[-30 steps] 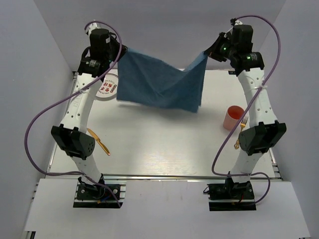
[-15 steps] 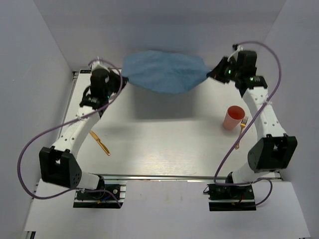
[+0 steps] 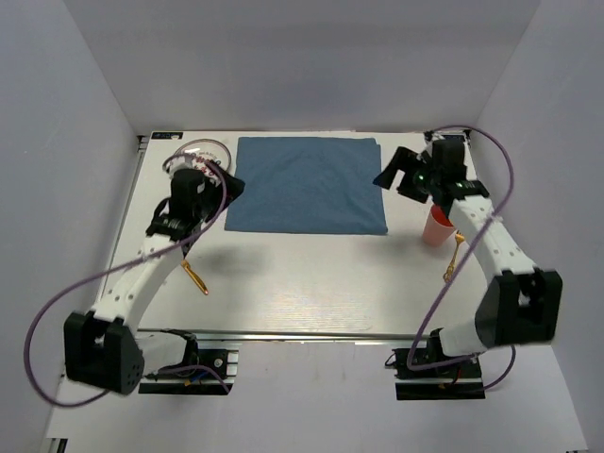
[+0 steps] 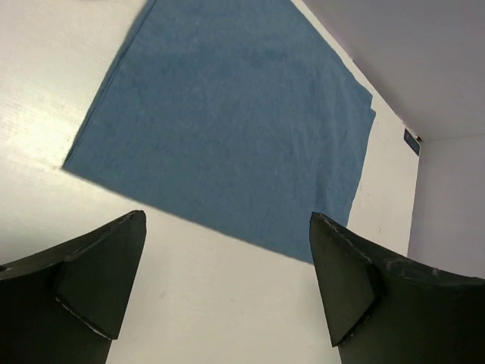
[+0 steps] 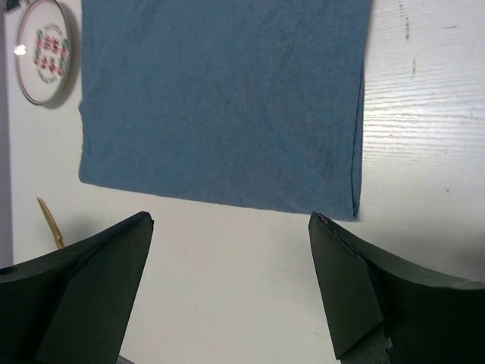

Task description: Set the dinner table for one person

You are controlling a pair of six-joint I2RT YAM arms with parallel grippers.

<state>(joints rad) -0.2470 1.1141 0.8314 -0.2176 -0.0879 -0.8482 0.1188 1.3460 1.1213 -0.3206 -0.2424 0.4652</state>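
We are holding our left tool [image 4: 227, 220] spread wide and empty, hovering at the left edge of the cloth [image 3: 307, 184]. Our right tool [image 5: 229, 220] is gaping too, gripping nothing, beside the cloth's right edge. The cloth is lying flat on the far half of the desk [image 3: 311, 274]. A plate [image 5: 45, 49] is sitting just beside its far left corner. A cup [image 3: 439, 226] and fork [image 3: 455, 255] are resting to its right, and a knife [image 3: 195, 276] is lying under our left arm.
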